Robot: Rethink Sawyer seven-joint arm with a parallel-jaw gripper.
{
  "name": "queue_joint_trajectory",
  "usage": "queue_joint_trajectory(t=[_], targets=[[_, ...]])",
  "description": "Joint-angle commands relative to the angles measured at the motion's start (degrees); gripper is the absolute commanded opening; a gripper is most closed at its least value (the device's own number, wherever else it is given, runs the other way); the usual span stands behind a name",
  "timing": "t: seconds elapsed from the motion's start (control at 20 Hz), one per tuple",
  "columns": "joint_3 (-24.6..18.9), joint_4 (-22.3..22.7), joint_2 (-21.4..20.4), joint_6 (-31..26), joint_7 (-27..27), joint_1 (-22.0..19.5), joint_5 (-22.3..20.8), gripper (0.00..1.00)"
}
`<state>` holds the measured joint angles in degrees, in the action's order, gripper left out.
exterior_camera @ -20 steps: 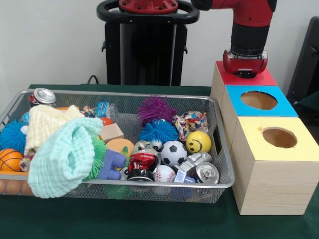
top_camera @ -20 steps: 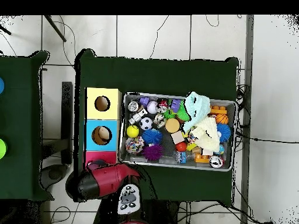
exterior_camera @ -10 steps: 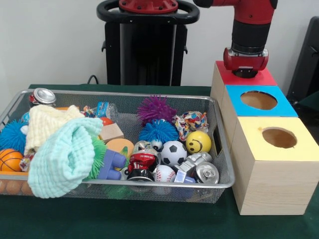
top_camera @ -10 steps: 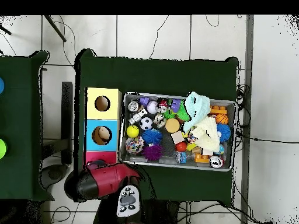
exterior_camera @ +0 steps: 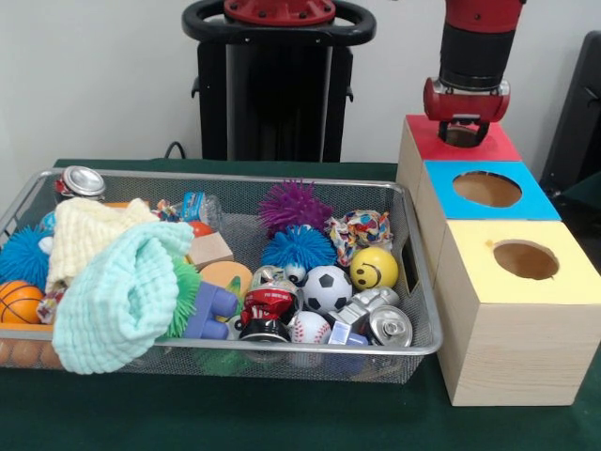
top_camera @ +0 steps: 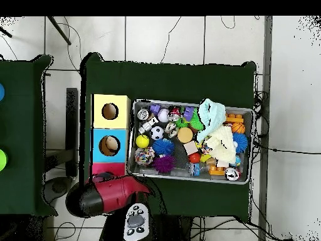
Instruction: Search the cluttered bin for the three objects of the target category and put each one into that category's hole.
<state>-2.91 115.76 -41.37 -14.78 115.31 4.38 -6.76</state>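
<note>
Balls and toys fill the silver wire-mesh bin [exterior_camera: 410,272], whose long side runs left to right in the front view. Beside it stands a row of wooden boxes: yellow-topped box [exterior_camera: 526,261], blue-topped box [exterior_camera: 488,190], red-topped box [exterior_camera: 470,147]. The red gripper [exterior_camera: 464,132] hangs above the red one; it is open. Overhead, the red arm [top_camera: 106,196] hides that box.

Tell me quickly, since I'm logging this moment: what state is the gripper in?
Gripper: open; it hangs above the red-topped wooden box, and nothing can be seen in it.
</note>
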Motion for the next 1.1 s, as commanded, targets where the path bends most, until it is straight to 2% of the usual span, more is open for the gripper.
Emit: queue_joint_trajectory(t=[0.05,0.4,1.1], targets=[[-0.6,-2.3,-4.5,-4.7,3.3,-1.6,-0.6,1.0],[-1.3,-2.2,-5.8,-6.6,2.8,-2.6,-0.9,1.0],[-1.8,-1.3,-6.0,-5.5,3.0,-3.1,-1.5,1.0]])
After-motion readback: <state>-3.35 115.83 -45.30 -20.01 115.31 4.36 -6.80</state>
